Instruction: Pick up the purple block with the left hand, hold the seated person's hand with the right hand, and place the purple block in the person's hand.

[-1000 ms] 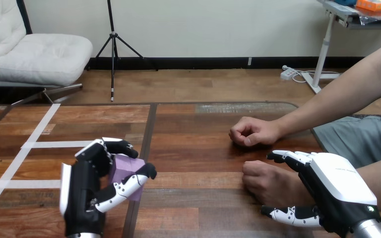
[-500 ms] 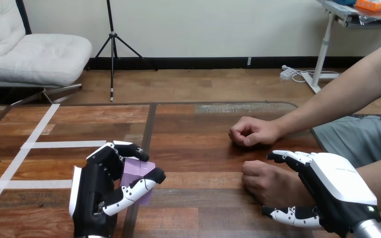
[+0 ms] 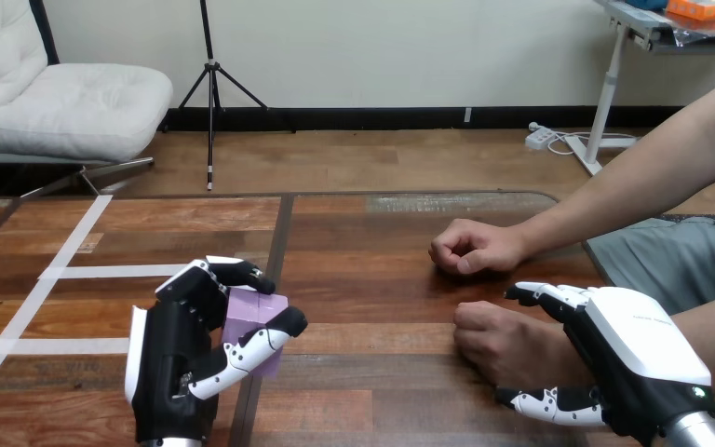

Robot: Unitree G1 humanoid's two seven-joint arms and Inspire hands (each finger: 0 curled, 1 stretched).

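Purple block (image 3: 253,315) sits roughly upright in left hand (image 3: 179,358).

Left hand (image 3: 182,363) closed round the purple block (image 3: 253,312); right hand (image 3: 638,358) over the person's wrist.
Near the left of the surface (image 3: 372,279), fingers and thumb curl round the block. At the right, the right hand covers the wrist of the person's nearer hand (image 3: 503,343), a fist on the surface; it is open, not gripping. The person's farther hand (image 3: 470,247) rests fisted beyond.
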